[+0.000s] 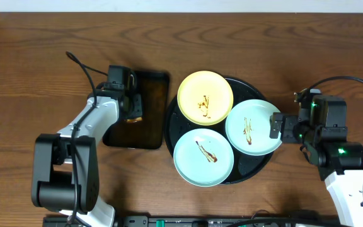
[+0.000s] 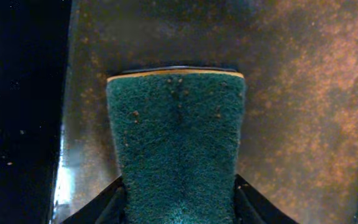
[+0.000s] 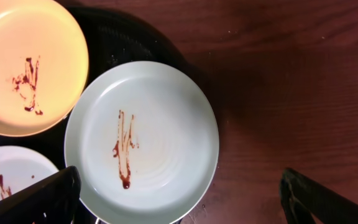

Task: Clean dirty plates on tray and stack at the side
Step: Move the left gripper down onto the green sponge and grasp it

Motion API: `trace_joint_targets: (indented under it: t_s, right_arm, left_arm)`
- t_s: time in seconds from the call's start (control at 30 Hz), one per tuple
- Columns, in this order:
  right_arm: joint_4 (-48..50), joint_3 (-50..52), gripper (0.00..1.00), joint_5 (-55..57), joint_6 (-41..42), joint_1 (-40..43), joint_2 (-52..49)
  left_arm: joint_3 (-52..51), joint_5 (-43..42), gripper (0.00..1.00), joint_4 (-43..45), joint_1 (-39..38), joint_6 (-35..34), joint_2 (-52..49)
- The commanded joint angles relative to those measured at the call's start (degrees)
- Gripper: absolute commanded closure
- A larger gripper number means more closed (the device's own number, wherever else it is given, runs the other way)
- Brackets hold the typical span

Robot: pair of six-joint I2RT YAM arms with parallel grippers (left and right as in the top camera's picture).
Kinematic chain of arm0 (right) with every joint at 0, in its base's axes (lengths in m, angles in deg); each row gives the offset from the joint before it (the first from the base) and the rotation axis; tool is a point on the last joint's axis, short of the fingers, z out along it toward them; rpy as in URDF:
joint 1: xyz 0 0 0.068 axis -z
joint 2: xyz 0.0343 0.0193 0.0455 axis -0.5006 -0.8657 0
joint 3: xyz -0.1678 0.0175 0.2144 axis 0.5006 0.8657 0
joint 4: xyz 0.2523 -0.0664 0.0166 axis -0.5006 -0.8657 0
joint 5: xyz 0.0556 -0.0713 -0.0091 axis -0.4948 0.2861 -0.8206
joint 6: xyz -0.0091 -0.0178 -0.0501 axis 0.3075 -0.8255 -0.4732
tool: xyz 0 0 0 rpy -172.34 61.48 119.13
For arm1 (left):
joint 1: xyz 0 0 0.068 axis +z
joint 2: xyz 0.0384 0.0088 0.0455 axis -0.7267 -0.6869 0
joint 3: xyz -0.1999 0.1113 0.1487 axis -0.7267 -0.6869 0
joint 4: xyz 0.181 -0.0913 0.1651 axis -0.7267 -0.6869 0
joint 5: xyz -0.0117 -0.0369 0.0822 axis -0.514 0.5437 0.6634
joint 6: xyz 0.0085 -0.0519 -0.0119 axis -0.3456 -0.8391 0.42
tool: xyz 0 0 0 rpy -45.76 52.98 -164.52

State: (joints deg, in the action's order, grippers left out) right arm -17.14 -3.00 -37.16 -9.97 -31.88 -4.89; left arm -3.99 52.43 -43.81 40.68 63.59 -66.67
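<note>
A sponge at a black rectangular tray, on a brown wooden table.
The tray lies flat on the table to my left, its long sides running away from me. I look down on the sponge's rough teal face, dotted with a few brown specks. A thin orange layer shows along its far edge. I cannot tell whether it touches the tray floor. That floor is glossy and mottled with brownish speckles. The table's grain runs from side to side.
</note>
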Motion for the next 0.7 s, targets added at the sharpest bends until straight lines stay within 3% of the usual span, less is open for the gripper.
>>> trace_joint_targets:
  t_s: [0.0,0.1,0.3,0.67]
  right_arm:
    - [-0.24,-1.29,0.01,-0.42,0.00,-0.81,-0.02]
    - [-0.17,-1.29,0.01,-0.39,0.00,-0.81,-0.02]
    - [-0.28,-1.29,0.01,-0.37,0.00,-0.81,-0.02]
    - [-1.46,-1.29,0.01,3.21,0.09,-0.24,-0.07]
  left_arm:
    - [0.79,1.60,0.59,0.13,-0.52,0.04,-0.96]
    - [0.81,1.60,0.66,0.37,-0.52,0.04,-0.96]
    - [0.81,1.57,0.92,0.35,-0.52,0.02,-0.96]
    - [0.81,-1.16,0.93,-2.75,-0.52,-0.39,3.96]
